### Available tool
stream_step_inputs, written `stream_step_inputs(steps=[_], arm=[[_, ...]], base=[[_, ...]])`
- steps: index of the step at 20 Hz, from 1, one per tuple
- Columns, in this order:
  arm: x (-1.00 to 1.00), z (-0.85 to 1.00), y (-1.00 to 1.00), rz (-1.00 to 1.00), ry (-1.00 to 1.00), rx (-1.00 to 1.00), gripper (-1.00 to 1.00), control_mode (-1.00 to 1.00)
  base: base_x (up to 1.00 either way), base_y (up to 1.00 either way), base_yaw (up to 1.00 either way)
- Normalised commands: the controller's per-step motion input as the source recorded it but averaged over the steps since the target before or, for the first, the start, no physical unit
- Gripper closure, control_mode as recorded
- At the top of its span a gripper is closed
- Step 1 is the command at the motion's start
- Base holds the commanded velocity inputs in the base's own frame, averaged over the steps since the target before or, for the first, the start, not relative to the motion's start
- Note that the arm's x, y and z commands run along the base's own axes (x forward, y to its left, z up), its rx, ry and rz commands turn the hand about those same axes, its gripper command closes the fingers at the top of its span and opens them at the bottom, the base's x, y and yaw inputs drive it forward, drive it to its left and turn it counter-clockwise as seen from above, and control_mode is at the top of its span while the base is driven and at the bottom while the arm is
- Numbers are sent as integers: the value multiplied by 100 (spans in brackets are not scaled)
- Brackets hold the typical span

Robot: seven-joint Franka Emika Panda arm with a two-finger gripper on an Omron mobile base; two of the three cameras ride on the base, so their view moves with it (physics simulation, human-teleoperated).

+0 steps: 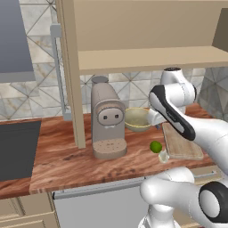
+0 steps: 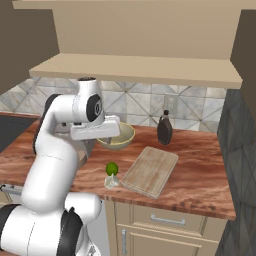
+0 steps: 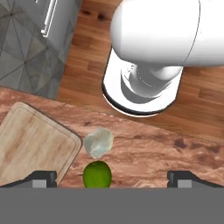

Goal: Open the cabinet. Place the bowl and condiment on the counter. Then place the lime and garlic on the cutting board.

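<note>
Fingertips (image 3: 43,178) spread wide, gripping nothing, hanging above the lime (image 3: 97,174). Lime and garlic (image 3: 99,143) side by side near the front edge of the counter (image 2: 200,185), just off a corner of the cutting board (image 2: 149,170). Bowl (image 2: 118,137) and condiment (image 2: 164,128) toward the counter's back edge, before patterned grey wall tiles (image 2: 195,107). Cabinet (image 1: 142,31) overhead, door swung open. Coffee machine (image 1: 107,120) left of the bowl.

- Grey geometric tile backsplash (image 2: 130,102) behind.
- Beige coffee machine (image 1: 107,121) nr wall.
- Dark cooktop (image 1: 18,149) far left.
- Beige drawers (image 2: 165,220) below, grey handles.
- Wood plank floor (image 3: 92,57).
</note>
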Motion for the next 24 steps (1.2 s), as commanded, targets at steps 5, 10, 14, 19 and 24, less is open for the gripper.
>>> stream_step_inputs(steps=[5,10,14,19,24], arm=[[17,-30,0,1,5,0,-100,-100],[12,-28,0,3,1,0,-100,-100],[1,-17,0,4,0,0,-100,-100],[0,-18,-1,6,0,0,-100,-100],[0,-20,-2,6,0,0,-100,-100]], base=[[0,0,0],[0,0,0],[0,0,0],[0,0,0],[0,0,0]])
